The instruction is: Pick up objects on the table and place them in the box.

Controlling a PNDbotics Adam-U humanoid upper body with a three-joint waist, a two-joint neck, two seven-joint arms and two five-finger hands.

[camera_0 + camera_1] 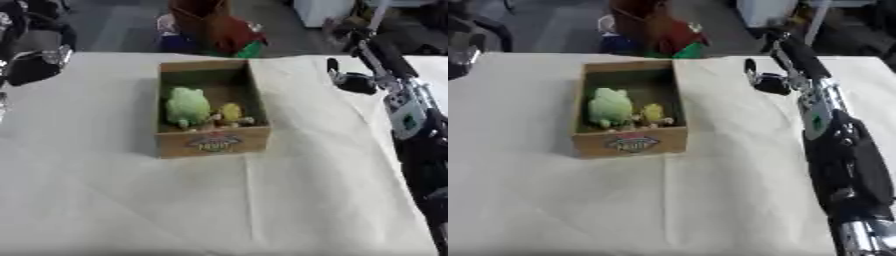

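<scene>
Creased cream cloth covers my bench (262,210); left eye: the cardboard box (213,142) holds a fuzzy green plush (187,106) and small yellow toy (231,112). Right eye: my right hand (765,80) hovers beside it, fingers unreadable.

A cardboard box (212,107) sits above the middle of the frame on the cloth-covered worktop (219,200), holding a green plush toy (187,106) with a smaller yellow toy (231,113) just beside it. The right hand (348,80) hangs at the upper right, apart from the box, and the left hand (35,62) shows at the upper left edge.
</scene>
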